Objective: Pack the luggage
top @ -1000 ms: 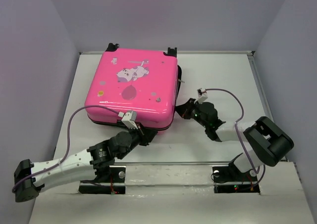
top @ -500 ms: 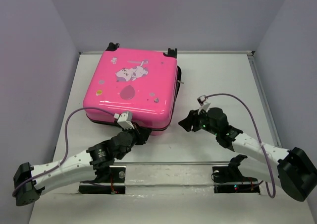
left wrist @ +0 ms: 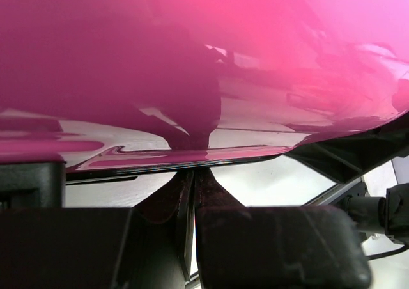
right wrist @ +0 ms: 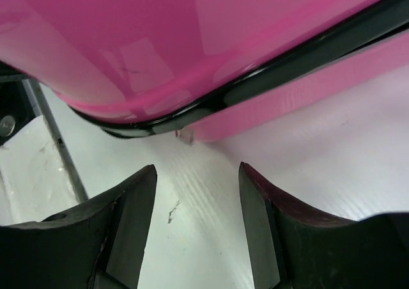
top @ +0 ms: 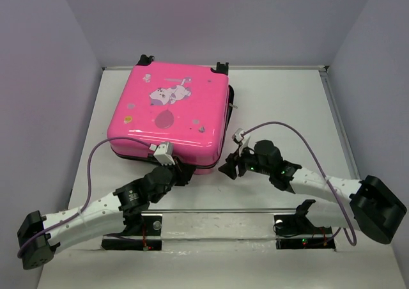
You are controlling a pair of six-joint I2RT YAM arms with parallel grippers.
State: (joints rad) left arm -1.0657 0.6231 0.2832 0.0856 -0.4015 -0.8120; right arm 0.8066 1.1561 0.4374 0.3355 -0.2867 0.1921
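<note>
The luggage [top: 169, 116], a hot-pink hard-shell suitcase with a cartoon print, lies flat with its lid down at the table's back left. My left gripper [top: 182, 172] is at its front edge, shut, with nothing seen between the fingers. In the left wrist view the left gripper [left wrist: 193, 174] has its tips right under the rim of the glossy pink shell [left wrist: 268, 59]. My right gripper [top: 227, 167] stands open, low over the table, just off the front right corner. The right wrist view shows the right gripper [right wrist: 197, 174] facing the luggage's black seam [right wrist: 268, 71], holding nothing.
Black wheels [top: 146, 59] stick out at the suitcase's back edge and a dark handle [top: 231, 103] on its right side. Purple cables [top: 300, 132] loop over both arms. Walls close the table in on the left, the back and the right.
My right arm has swung toward the table's front and nearer to the suitcase's front right corner, and its jaws have opened. The left gripper has stayed at the front edge.
</note>
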